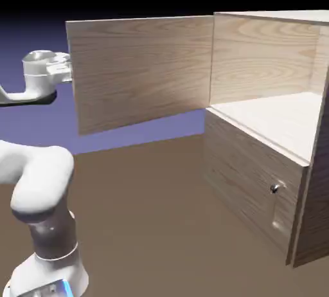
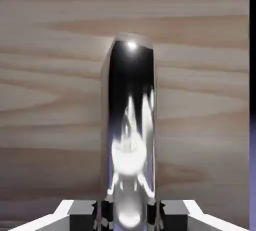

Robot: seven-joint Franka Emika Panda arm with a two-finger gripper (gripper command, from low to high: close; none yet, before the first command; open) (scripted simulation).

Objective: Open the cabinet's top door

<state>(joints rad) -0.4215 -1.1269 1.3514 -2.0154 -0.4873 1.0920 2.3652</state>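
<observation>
Over at the exterior view's left, gripper (image 1: 69, 71) clamped shut on the silver bar handle (image 2: 130, 140), which fills the hand view. Top door (image 1: 141, 71) swung wide open, broadside on, pale inner face showing, hinged at the cabinet (image 1: 257, 161). Upper compartment (image 1: 276, 116) just bare pale wood. Lower panel (image 1: 247, 180) shut.

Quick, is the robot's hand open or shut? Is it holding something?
Gripper: shut on the handle of the top door, which is swung wide open.
</observation>
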